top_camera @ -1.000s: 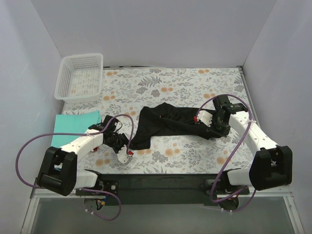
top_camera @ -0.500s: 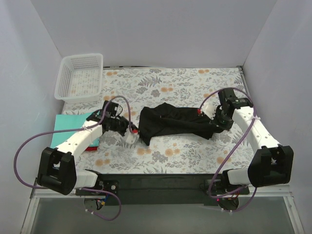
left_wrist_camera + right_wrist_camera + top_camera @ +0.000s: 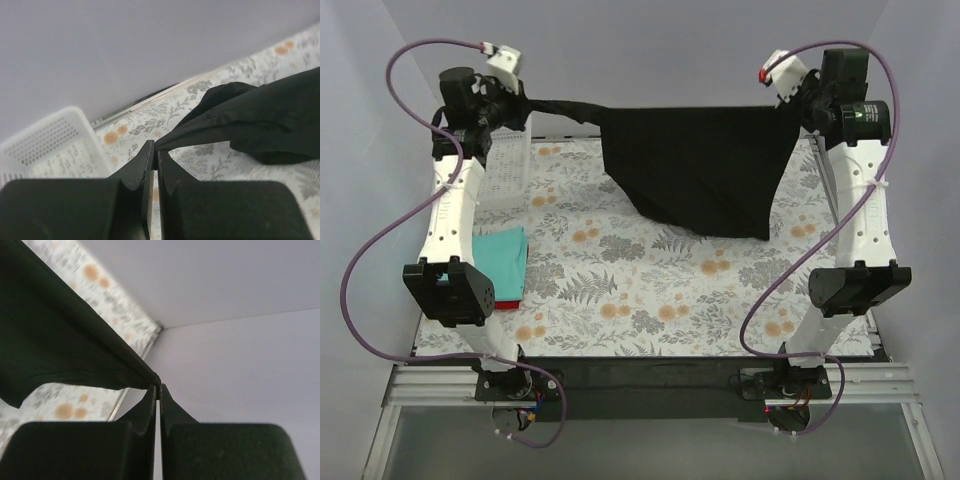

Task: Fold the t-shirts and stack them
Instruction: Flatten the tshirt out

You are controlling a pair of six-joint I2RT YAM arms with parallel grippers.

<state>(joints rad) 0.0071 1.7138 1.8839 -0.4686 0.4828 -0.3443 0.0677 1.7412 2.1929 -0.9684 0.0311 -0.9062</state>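
A black t-shirt (image 3: 700, 165) hangs stretched in the air between my two raised arms, above the far half of the table. My left gripper (image 3: 525, 100) is shut on its left end; the left wrist view shows the black cloth (image 3: 250, 120) pinched at the fingertips (image 3: 155, 150). My right gripper (image 3: 798, 105) is shut on its right corner; the right wrist view shows the cloth (image 3: 55, 340) pinched at the tips (image 3: 159, 386). A folded teal t-shirt (image 3: 500, 260) lies flat at the left edge of the table, with something red under its near edge.
A white plastic basket (image 3: 505, 170) stands at the far left, partly behind my left arm; it also shows in the left wrist view (image 3: 50, 145). The table has a floral cloth (image 3: 650, 300). Grey walls close in the back and both sides.
Both arms have risen from the table to high at the back and spread apart, lifting the black t-shirt off the table and stretching it open in the air.
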